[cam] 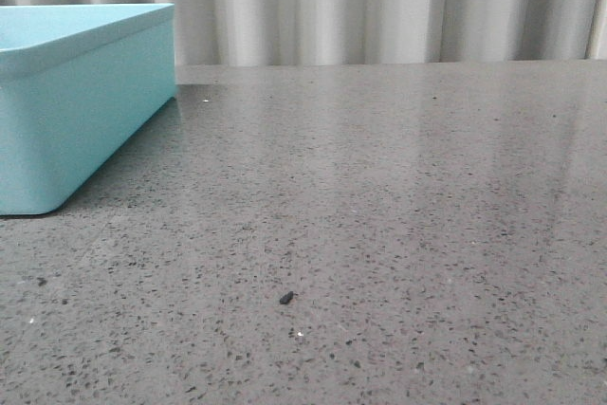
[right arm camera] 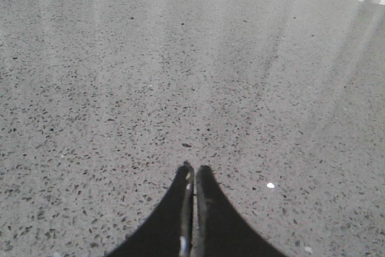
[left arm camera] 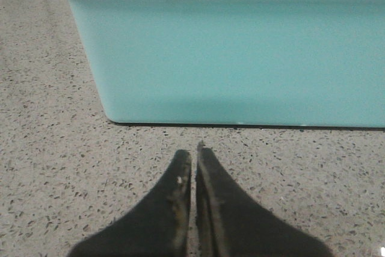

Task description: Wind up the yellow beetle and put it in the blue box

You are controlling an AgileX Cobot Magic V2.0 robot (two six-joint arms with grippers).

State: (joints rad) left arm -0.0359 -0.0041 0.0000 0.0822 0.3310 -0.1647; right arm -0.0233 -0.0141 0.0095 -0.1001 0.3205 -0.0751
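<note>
The blue box (cam: 71, 116) stands at the far left of the grey speckled table. In the left wrist view its light blue wall (left arm camera: 240, 52) fills the far side. My left gripper (left arm camera: 194, 151) is shut and empty, low over the table a short way in front of that wall. My right gripper (right arm camera: 195, 170) is shut and empty over bare table. Neither gripper shows in the front view. The yellow beetle is out of view in every frame.
A small dark speck (cam: 285, 298) lies on the table near the front middle. A white crumb (right arm camera: 270, 185) lies just right of my right gripper. A pale corrugated curtain (cam: 379, 7) hangs behind the table's far edge.
</note>
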